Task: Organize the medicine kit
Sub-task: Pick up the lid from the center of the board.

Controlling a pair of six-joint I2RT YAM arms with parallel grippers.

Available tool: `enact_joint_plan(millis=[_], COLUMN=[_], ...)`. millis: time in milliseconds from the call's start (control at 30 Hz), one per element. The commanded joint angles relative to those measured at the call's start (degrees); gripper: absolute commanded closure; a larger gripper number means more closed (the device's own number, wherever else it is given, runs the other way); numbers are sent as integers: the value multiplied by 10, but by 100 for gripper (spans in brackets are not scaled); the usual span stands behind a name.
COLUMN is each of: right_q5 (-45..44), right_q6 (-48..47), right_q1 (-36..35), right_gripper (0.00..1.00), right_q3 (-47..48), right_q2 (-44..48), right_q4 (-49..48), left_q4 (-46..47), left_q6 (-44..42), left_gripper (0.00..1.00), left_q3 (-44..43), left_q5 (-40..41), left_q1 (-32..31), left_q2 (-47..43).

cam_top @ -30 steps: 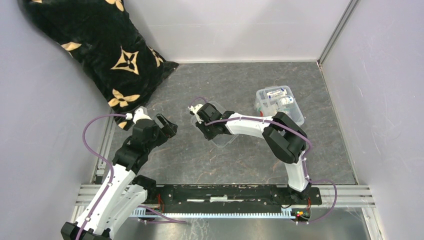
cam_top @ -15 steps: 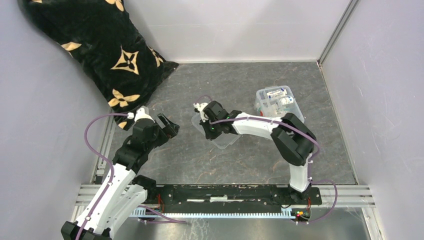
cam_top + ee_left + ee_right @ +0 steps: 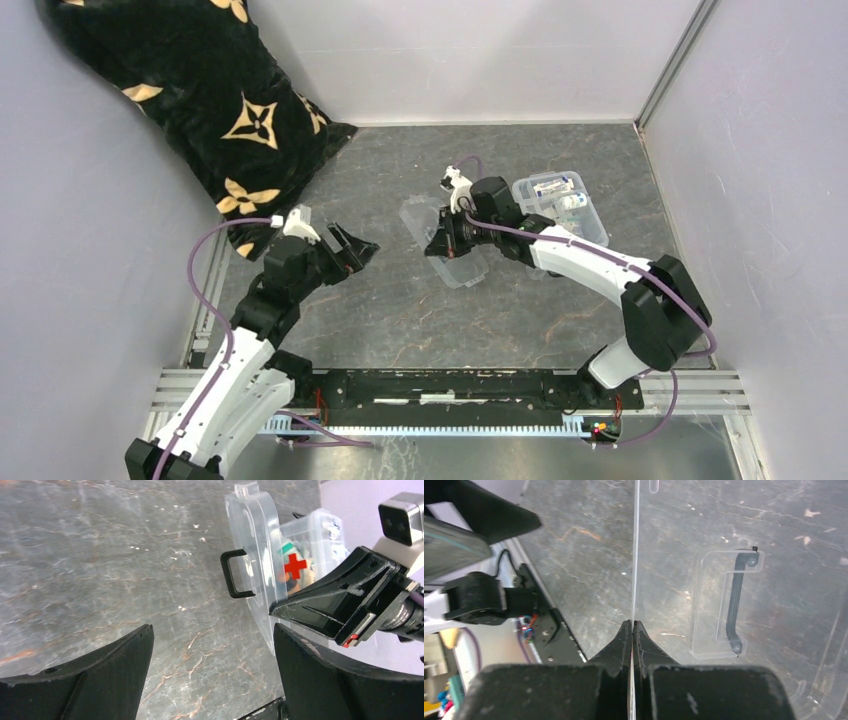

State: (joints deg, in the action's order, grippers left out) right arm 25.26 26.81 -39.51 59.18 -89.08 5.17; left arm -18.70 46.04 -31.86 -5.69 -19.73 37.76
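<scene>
The medicine kit's clear box (image 3: pixel 561 206) stands at the back right of the table with small packets inside. Its flat clear lid (image 3: pixel 462 266) is off the box, tilted up on edge, and my right gripper (image 3: pixel 441 240) is shut on its rim. In the right wrist view the lid's edge (image 3: pixel 634 555) runs straight out from the pinched fingertips of the right gripper (image 3: pixel 632 626), with the black handle (image 3: pixel 734 605) to the right. The left wrist view shows the lid (image 3: pixel 252 540), its handle (image 3: pixel 231 573) and a red cross (image 3: pixel 295 567) behind it. My left gripper (image 3: pixel 212 640) is open over bare table.
A black cushion with gold flowers (image 3: pixel 190 90) fills the back left corner. Grey walls close in the table on the left, back and right. A metal rail (image 3: pixel 450 385) with the arm bases runs along the near edge.
My right gripper has shut on the lid's rim and carried it right and back, toward the box, tipping it up. The left gripper has shifted slightly right and stays open.
</scene>
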Motion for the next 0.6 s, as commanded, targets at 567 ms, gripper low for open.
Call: enact_joint_plan(millis=[567], right_q5=[180], right_q6=[280], right_q1=[33], right_gripper=[100], right_q3=[11], right_q2=[118], right_q4=[-254], left_q4=[251], left_q6=[34], left_gripper=[8], left_q3=[18], left_q5=[-161], left_q1=[-2], left_q2=[53])
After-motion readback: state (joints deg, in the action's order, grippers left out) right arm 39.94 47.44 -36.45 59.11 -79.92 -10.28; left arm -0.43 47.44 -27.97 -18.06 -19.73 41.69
